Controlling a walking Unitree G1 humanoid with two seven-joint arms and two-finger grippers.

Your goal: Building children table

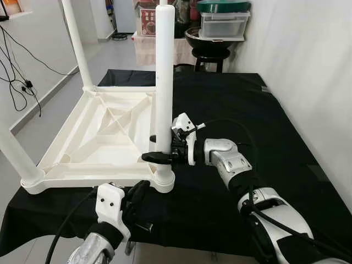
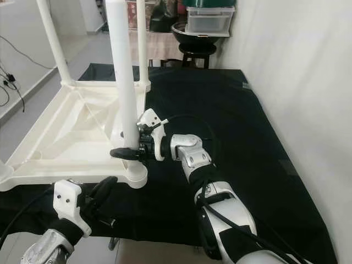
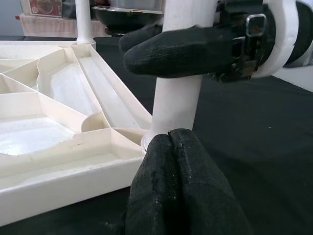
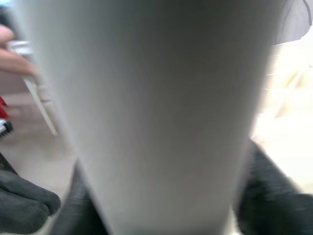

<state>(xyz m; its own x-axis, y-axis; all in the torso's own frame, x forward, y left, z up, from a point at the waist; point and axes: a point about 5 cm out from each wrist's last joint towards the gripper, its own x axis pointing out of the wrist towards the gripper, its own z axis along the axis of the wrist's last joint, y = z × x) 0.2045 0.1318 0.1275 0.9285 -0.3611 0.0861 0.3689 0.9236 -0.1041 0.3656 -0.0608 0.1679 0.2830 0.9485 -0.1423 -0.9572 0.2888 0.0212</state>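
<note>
White table leg (image 1: 164, 77) clamped by right pincer (image 1: 159, 157); left pincer (image 3: 178, 196) closed, empty

- black cloth (image 1: 264, 121) over the worktop
- black stool (image 1: 210, 56) beyond it, clear lidded box (image 1: 223, 23) on top
- cables (image 1: 22, 82) against wall, left

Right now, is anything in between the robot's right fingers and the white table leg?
No, nothing visible is. The right gripper is already shut around the near table leg, low down, just above its socket in the upside-down tabletop. The left gripper sits closed in front of that corner, not touching the leg.
</note>
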